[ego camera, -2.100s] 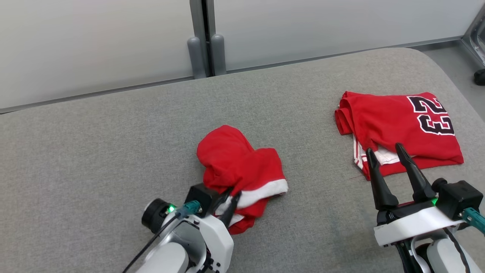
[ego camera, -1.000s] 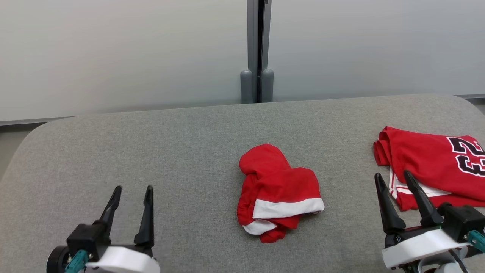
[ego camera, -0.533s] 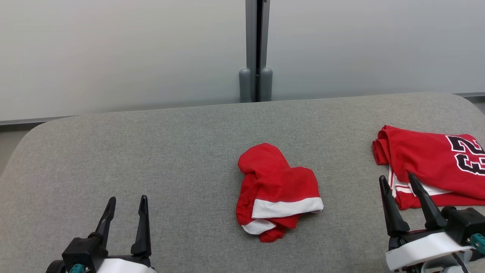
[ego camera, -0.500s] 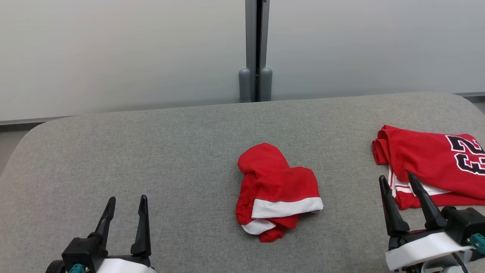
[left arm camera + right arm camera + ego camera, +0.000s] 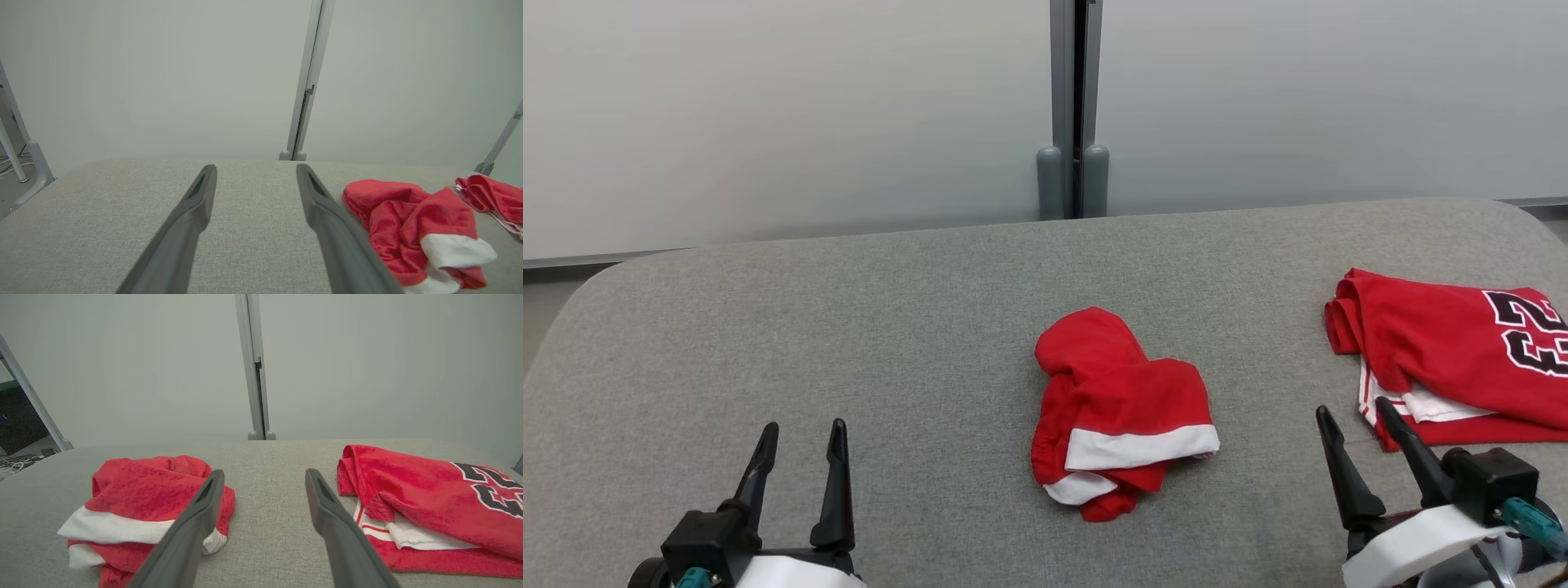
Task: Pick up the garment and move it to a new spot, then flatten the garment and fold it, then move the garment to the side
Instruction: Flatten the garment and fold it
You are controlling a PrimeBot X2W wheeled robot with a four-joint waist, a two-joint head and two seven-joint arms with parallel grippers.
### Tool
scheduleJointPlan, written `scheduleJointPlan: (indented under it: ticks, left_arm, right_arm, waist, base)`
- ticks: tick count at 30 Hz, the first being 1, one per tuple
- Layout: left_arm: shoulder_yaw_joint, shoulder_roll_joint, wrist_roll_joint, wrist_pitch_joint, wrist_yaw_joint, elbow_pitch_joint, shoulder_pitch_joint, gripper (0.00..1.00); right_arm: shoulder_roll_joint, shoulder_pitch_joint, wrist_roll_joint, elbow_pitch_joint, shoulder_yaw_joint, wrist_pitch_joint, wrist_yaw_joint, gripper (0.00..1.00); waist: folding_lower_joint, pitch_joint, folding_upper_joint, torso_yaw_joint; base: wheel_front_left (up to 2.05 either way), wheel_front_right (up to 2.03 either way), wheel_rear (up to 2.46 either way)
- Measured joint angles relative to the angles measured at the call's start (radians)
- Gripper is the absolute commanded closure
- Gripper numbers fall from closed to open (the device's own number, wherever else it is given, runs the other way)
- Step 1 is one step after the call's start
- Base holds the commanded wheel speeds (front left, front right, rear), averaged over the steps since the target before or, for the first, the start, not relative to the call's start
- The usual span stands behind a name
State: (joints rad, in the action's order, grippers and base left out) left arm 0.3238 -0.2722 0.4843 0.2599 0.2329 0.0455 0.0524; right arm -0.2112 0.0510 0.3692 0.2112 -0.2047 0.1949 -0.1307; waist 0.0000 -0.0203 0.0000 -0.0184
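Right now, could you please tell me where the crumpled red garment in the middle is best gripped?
Probably the white band of the crumpled garment, approached from the robot's near side: it lies on top as a raised edge facing the open right gripper.

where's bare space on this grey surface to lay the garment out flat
Widest free patch: the grey surface left of the crumpled garment, beyond the left hand. A narrower lane runs between that garment and the numbered jersey. Crowded at the right end, where the right hand sits near the jersey.
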Motion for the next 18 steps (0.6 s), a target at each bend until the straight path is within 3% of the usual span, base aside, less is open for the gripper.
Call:
scheduleJointPlan:
  ticks: [11, 18]
  left_arm:
    - [0.016, 0.002, 0.008, -0.01, -0.007, -0.012, -0.016, 0.0]
    - [0.02, 0.008, 0.009, -0.012, -0.009, -0.011, -0.033, 0.0]
  right_arm:
    - [-0.022, 0.093, -0.013, 0.19, -0.159, -0.212, 0.0, 0.0]
    - [-0.023, 0.167, -0.053, 0.299, -0.163, -0.276, 0.0, 0.0]
  waist:
    - [0.0, 0.017, 0.0, 0.079]
    - [0.0, 0.044, 0.0, 0.136]
  base:
    - [0.0, 0.0, 0.0]
    - [0.0, 0.0, 0.0]
